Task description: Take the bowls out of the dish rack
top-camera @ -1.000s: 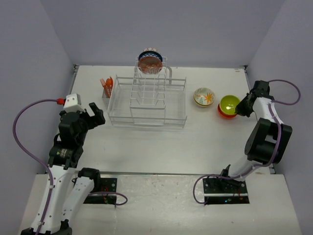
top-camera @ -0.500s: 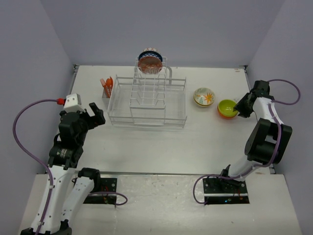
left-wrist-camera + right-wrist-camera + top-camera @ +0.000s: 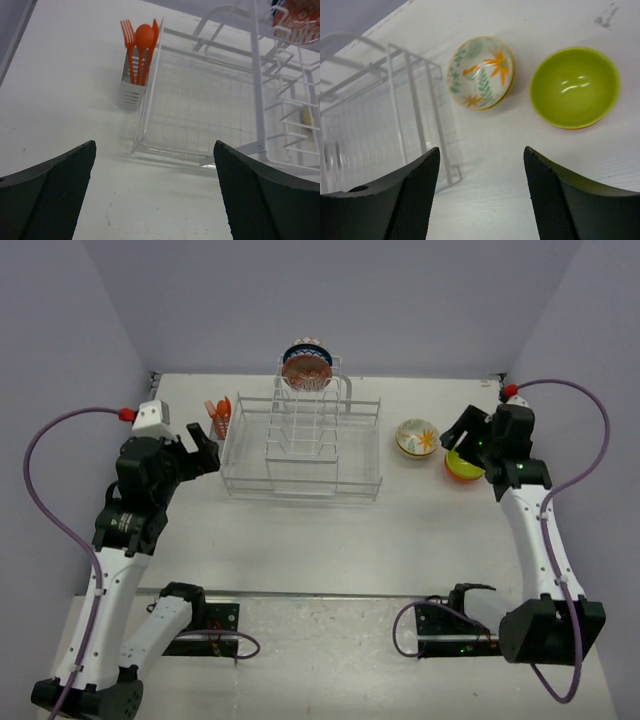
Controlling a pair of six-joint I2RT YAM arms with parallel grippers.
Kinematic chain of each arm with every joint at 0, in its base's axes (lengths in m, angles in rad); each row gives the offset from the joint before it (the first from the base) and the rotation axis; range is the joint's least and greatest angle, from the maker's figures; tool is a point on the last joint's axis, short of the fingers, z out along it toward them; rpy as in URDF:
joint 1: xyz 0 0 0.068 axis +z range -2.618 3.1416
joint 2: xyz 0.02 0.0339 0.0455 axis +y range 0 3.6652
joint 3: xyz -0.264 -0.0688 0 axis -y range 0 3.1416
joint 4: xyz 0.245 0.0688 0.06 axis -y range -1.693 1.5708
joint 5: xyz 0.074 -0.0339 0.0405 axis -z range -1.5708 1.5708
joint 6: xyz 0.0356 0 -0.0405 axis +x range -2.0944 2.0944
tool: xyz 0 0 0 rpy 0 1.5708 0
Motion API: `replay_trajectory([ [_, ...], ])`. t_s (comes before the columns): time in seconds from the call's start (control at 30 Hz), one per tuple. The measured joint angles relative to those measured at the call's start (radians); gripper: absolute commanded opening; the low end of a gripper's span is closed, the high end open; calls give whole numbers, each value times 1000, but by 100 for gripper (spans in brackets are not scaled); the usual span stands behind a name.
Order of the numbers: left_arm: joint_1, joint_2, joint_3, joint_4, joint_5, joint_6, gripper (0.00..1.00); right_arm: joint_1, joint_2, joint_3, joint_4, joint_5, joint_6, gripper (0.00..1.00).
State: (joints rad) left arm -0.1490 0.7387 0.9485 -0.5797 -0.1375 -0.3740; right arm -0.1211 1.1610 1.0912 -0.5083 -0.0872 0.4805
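1. Bowls (image 3: 306,368), seen from above, are standing on edge at the rack's (image 3: 378,452) far end. They are lying nearer the left gripper (image 3: 203,452) than the right gripper (image 3: 458,436). Both are gaping wide and holding nothing.
2. Left wrist view: they are sitting ahead, up to the right.
3. Right wrist view: the right gripper is hovering over the cream bowl (image 3: 481,72) and green bowl (image 3: 575,86) on the table (image 3: 485,190).

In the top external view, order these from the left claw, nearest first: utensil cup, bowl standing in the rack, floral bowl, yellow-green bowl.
From the left claw:
1. utensil cup, just beyond it
2. standing bowl, up in the rack, far centre
3. floral bowl, right of the rack
4. yellow-green bowl, far right
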Motion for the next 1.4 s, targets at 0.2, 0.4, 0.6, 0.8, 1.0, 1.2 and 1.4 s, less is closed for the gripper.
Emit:
replay_trajectory([
  [0.2,-145,236,363,-26,-100,26,100,228,-161,-69,-16,17,-33,84],
  [0.4,-549,645,716,-35,-473,254,100,238,-347,-94,-58,-20,-77,94],
  [0.6,-610,889,747,48,-534,629,98,238,-552,-118,-69,-114,-83,96],
  [0.8,-594,803,531,486,-440,978,89,239,-679,-172,-53,-196,-70,99],
  [1.0,-483,856,575,610,-270,1087,85,239,-747,-191,-64,-192,-70,99],
  [1.2,-423,982,746,546,-127,1073,80,239,-763,-196,-61,-157,-73,99],
  [1.4,-423,1002,749,495,-51,1053,79,239,-761,-200,-61,-135,-77,99],
])
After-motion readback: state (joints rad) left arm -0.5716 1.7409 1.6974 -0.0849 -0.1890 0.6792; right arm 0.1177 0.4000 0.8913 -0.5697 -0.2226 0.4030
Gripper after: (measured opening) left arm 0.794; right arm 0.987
